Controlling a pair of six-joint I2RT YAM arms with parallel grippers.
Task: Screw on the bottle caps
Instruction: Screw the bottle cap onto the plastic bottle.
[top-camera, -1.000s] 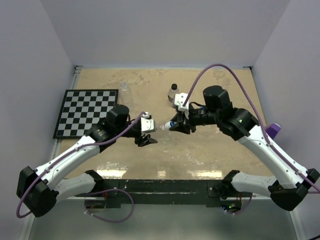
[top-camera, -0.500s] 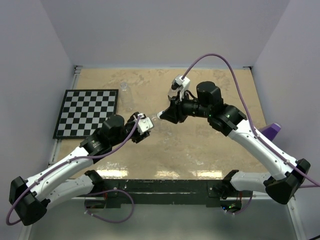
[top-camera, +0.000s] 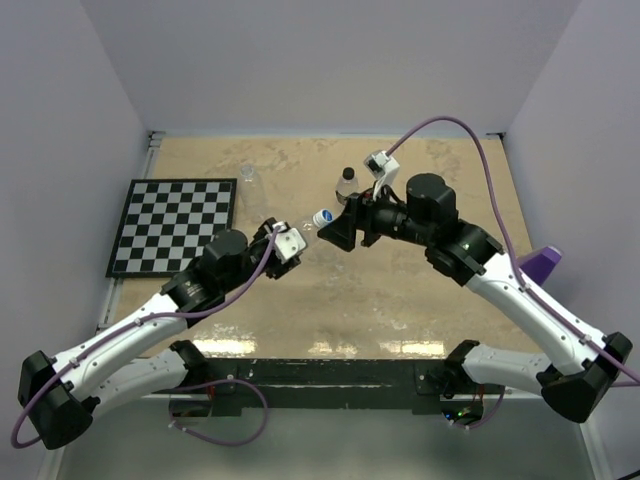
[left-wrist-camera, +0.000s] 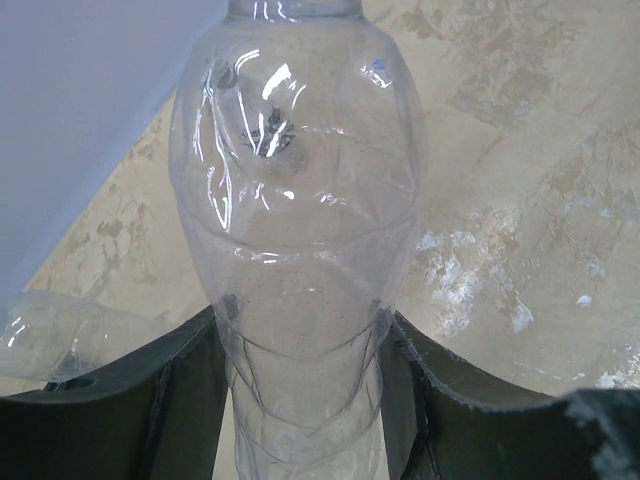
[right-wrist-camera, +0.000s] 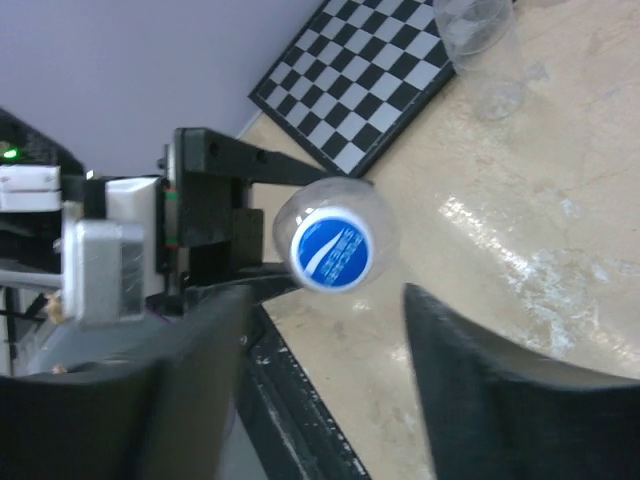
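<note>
My left gripper (top-camera: 290, 241) (left-wrist-camera: 300, 400) is shut on a clear bottle (top-camera: 305, 229) (left-wrist-camera: 300, 220), held off the table with its neck pointing at the right arm. A blue cap (top-camera: 322, 217) (right-wrist-camera: 332, 251) with a white mark sits on that bottle's neck. My right gripper (top-camera: 333, 231) (right-wrist-camera: 330, 370) is open just in front of the cap, its fingers (right-wrist-camera: 190, 380) wide on either side and not touching it. A second bottle (top-camera: 346, 186) with a black cap stands behind the right gripper. A third clear bottle (top-camera: 247, 176) (right-wrist-camera: 482, 45) stands uncapped at the back left.
A checkerboard mat (top-camera: 172, 225) (right-wrist-camera: 370, 75) lies on the left of the tan table (top-camera: 400, 310). A purple object (top-camera: 546, 262) sits at the right edge. White walls close in the back and both sides.
The right gripper, shut on the blue cap earlier, has opened and let go of it. The cap stays on the bottle's neck. The left arm rose slightly with the bottle.
</note>
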